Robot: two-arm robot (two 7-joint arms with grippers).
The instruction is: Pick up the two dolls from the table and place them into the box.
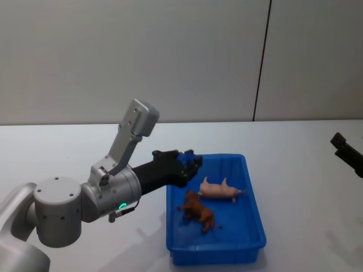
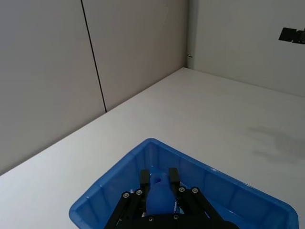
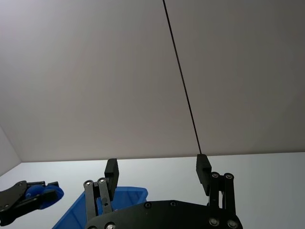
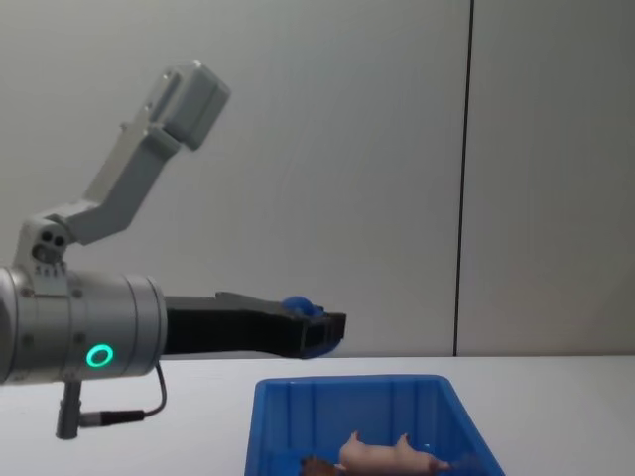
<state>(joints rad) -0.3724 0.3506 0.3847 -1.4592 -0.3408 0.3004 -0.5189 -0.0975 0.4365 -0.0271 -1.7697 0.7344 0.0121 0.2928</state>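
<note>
- Head view: the left gripper (image 1: 191, 164), a black claw on a grey arm, hangs over the far-left corner of the bright blue rectangular plastic box (image 1: 249, 195) on the plain white matte table (image 1: 295, 153). Both dolls lie inside the box, just below the claw's tips: the pale flesh-pink doll with stubby limbs (image 1: 220, 190) lies on its side nearest the tips, and the darker reddish-brown doll (image 1: 198, 211) sits beside it, closer to the robot. Neither doll touches the claw. The right gripper (image 1: 347, 152) shows at the far right edge, well apart from the box.
- Left wrist view: the left gripper's (image 2: 159, 177) two black fingers (image 2: 144, 177) stand a narrow gap apart, with a small blue piece seen between them; whether it is gripped I cannot tell. The box's ribbed blue wall (image 2: 119, 183) lies directly under the tips.
- Right wrist view: the right gripper (image 3: 157, 171) has its two fingers spread wide with nothing between them; a corner of the box (image 3: 131, 193) shows low behind it.
- Chest view: the left gripper (image 4: 329, 332) reaches out level above the box's left rim (image 4: 260, 397); the pink doll (image 4: 389, 454) lies below and to the right of the tips, on the box floor.
</note>
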